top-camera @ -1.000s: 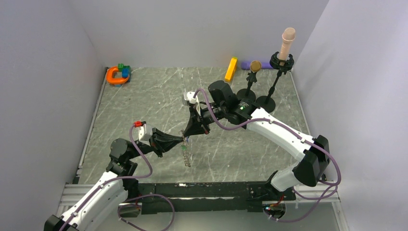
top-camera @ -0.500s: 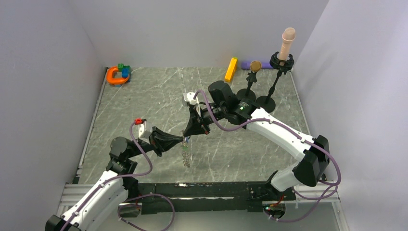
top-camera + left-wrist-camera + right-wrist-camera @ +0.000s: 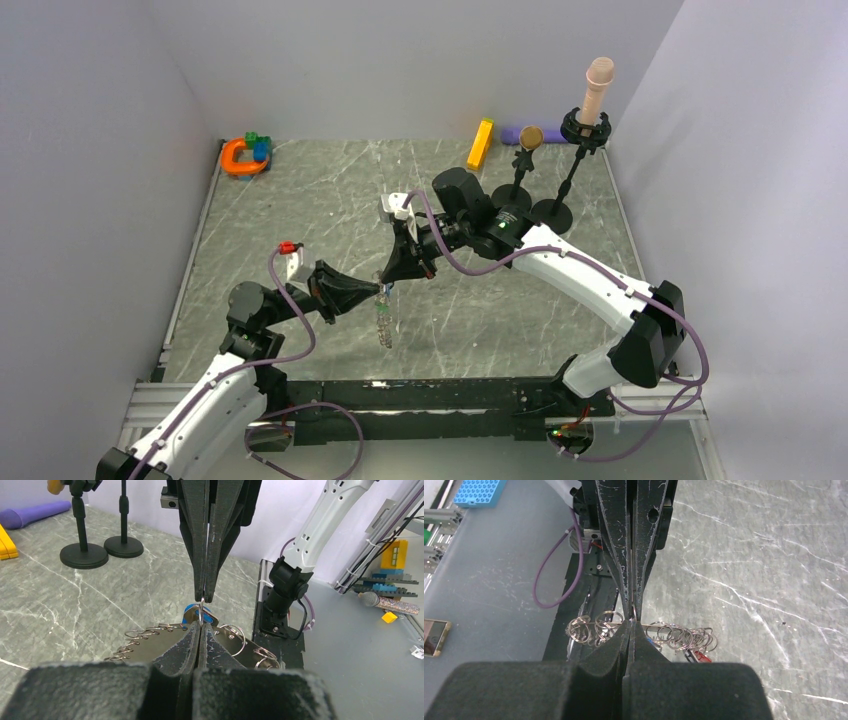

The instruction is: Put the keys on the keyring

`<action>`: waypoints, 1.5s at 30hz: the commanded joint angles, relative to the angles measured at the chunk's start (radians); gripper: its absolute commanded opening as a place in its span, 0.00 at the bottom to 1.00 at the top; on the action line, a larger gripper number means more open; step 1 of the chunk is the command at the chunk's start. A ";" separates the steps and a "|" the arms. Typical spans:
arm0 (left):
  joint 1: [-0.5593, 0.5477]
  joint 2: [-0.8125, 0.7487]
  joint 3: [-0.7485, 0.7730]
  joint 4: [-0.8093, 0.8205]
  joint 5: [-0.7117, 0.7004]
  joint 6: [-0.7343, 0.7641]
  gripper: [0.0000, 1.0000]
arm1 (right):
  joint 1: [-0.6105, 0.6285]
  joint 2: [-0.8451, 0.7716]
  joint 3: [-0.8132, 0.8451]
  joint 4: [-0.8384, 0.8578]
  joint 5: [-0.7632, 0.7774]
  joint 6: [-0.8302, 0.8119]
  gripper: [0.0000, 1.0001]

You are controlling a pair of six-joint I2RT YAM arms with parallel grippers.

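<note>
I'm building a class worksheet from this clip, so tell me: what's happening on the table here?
Both arms meet tip to tip above the table. The left gripper is shut on the keyring, which dangles below them. The right gripper, also shut, pinches a small loop at the ring's edge beside a blue key head.

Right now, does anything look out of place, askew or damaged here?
Nothing looks spilled or damaged. The keyring hangs in mid-air, pinched where the shut left gripper and right gripper meet tip to tip. At the back, a purple stick lies flat beside the stands.
</note>
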 commanded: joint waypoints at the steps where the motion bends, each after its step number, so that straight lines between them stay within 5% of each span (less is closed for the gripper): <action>1: 0.014 -0.010 0.046 0.054 0.017 -0.037 0.00 | -0.002 -0.020 -0.004 0.012 -0.016 -0.025 0.00; 45: 0.028 0.022 0.113 -0.108 0.092 0.000 0.00 | 0.004 0.007 0.030 0.007 -0.007 -0.031 0.00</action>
